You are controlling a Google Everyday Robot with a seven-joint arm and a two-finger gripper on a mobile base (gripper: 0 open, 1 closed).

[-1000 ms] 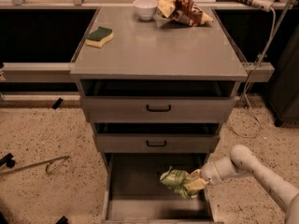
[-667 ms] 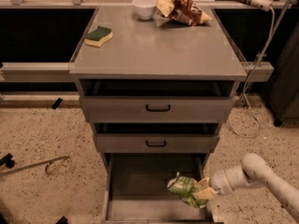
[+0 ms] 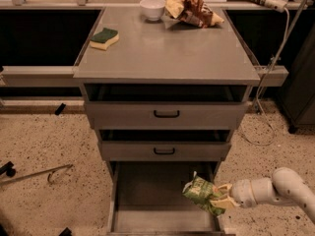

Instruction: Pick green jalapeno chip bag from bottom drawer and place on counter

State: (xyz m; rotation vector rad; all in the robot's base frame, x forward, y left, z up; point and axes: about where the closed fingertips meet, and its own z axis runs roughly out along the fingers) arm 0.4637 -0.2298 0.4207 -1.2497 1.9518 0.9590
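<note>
Jaws hold green jalapeno chip bag [image 3: 201,194] slanting over bottom drawer [image 3: 147,200].

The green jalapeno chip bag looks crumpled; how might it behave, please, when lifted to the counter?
Probably floppy: the green jalapeno chip bag hangs creased from the gripper, over the right front of the bottom drawer. Likely light, since one edge pinch holds it. Its glossy film may slip.
</note>
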